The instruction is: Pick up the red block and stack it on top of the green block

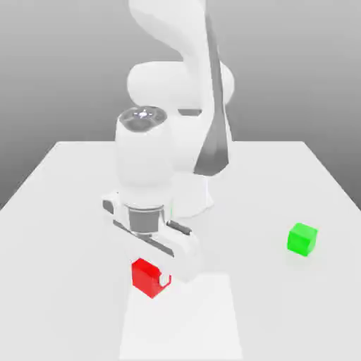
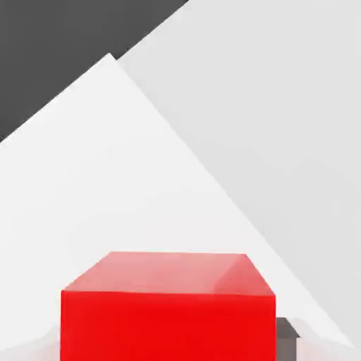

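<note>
The red block (image 1: 144, 275) sits low at the front of the white table (image 1: 63, 211), between the fingers of my gripper (image 1: 153, 278), which is shut on it. One white fingertip (image 1: 164, 280) presses against the block's side that faces the exterior view's right. In the hand view the red block (image 2: 168, 324) is very close, with its top face and one side showing. The green block (image 1: 302, 239) stands alone on the table, well off to the exterior view's right of the gripper and a little farther back.
The arm's white base (image 1: 190, 197) rises from the table behind the gripper. A paler strip (image 1: 183, 317) runs along the table's front under the red block.
</note>
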